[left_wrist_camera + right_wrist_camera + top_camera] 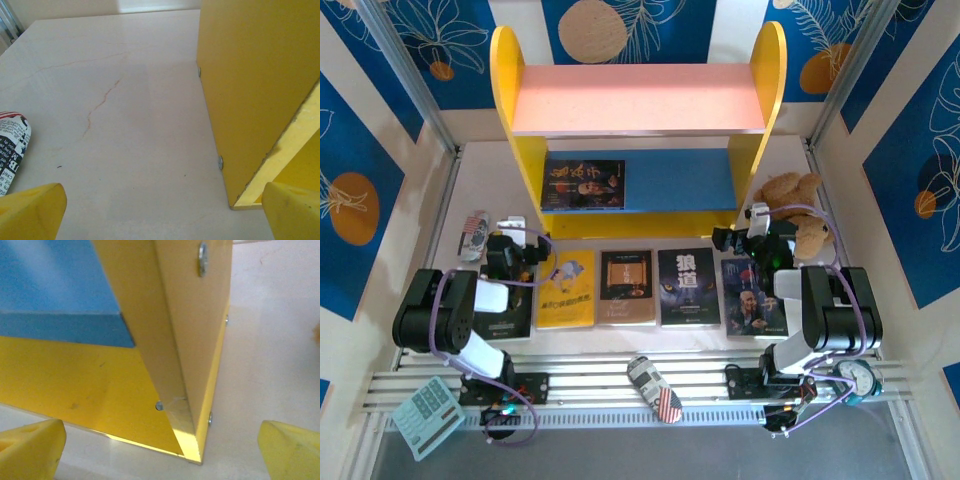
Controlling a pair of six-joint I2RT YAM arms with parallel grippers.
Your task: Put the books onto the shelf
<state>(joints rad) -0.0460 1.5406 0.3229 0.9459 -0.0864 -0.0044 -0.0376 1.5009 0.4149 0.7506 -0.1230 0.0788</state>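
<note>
Books, six thin ones, are what I see. The black book (583, 185) with gold letters lies flat on the shelf (638, 98) (on its blue board (680, 180)), ahead of my jaws. The yellow book (567, 289), brown book (627, 287), white-letter book (688, 287) and blue book (750, 300) lie in a row between my left gripper (162, 207) and right gripper (160, 450). Both sets of jaws are spread wide, holding nothing.
</note>
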